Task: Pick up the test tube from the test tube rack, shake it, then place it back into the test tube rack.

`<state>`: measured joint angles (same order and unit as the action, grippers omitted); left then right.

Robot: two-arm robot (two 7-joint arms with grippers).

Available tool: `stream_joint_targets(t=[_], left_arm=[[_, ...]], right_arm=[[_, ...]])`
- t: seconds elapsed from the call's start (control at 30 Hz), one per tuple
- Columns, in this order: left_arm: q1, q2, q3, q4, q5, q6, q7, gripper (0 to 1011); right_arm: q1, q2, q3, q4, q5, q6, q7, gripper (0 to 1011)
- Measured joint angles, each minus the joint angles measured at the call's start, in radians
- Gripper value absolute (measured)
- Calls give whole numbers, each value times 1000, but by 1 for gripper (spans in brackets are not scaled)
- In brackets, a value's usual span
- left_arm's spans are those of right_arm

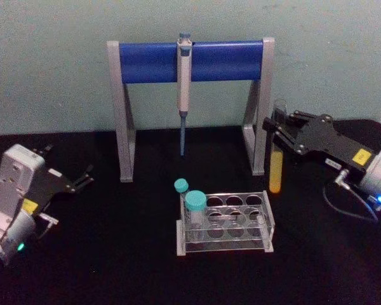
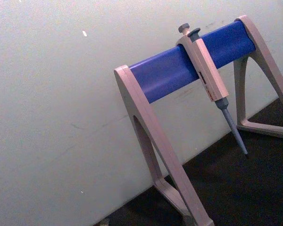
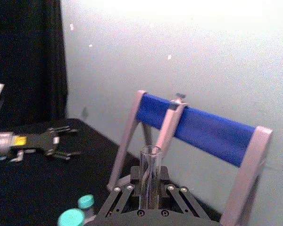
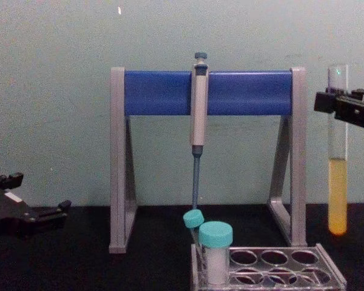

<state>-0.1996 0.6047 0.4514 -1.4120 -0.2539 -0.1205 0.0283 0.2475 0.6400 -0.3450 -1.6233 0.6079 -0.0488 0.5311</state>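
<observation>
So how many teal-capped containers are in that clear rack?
2, both at the rack's left end: a wide white vial nearer the robot, and a thin tube just behind it. None seems hidden.

The right gripper [image 1: 278, 136] reaches in from the desk's right edge, raised above the surface, fingers clamped on the upright test tube [image 1: 276, 171]. The left gripper [image 1: 84, 178] sits low near the left edge, fingers spread.
</observation>
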Motion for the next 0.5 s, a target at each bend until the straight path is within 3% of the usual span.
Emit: stream_joint_targets(t=[0.3,0.5], left_arm=[[0,0,0,0,0,0,0,1001],[0,0,0,0,0,0,0,1001]], right_arm=[[77,-96,-16,105,-48,-58,2,232],[129,-159,-35,179,-29,-90,76,232]])
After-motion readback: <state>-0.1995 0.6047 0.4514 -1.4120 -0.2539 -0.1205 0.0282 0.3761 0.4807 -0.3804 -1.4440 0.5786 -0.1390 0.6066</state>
